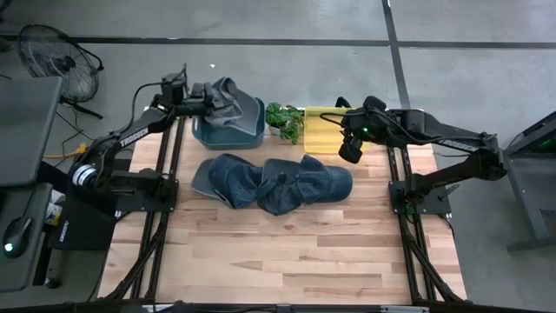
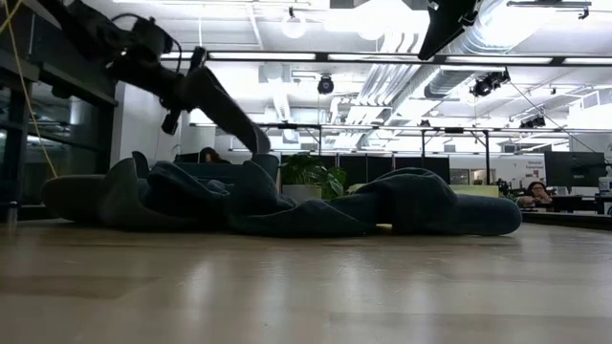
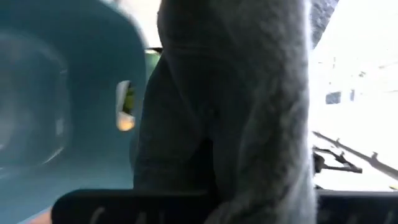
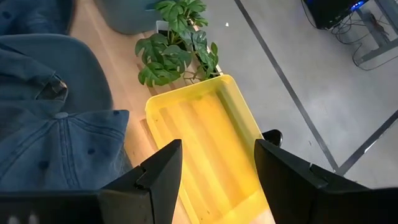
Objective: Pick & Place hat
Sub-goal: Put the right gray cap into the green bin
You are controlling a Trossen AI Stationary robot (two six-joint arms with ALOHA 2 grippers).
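A grey hat (image 1: 230, 100) hangs from my left gripper (image 1: 205, 98) over a teal bin (image 1: 231, 132) at the table's far left. The gripper is shut on it. In the left wrist view the grey hat (image 3: 249, 106) fills the picture, with the teal bin's wall (image 3: 56, 93) beside it. In the low view the grey hat (image 2: 222, 107) slants down from the raised arm. Several denim hats (image 1: 276, 183) lie heaped mid-table. My right gripper (image 1: 351, 149) hovers open over a yellow tray (image 1: 323, 130), touching nothing; its wrist view shows the yellow tray (image 4: 205, 143) between the fingers. My left gripper holds the grey hat by its near-left edge (image 1: 214, 97), coming level from the table's left. The hat hangs tilted below and beyond the fingers, its lower end (image 2: 256, 143) reaching down toward the bin. The cloth itself hides the fingertips in the wrist view.
A small green plant (image 1: 285, 122) stands between the teal bin and the yellow tray at the far edge. The heap of denim hats (image 2: 287, 205) spans the table's middle. Bare wood lies toward the near edge (image 1: 278, 261). A floor fan (image 1: 56, 56) stands off the table's far left.
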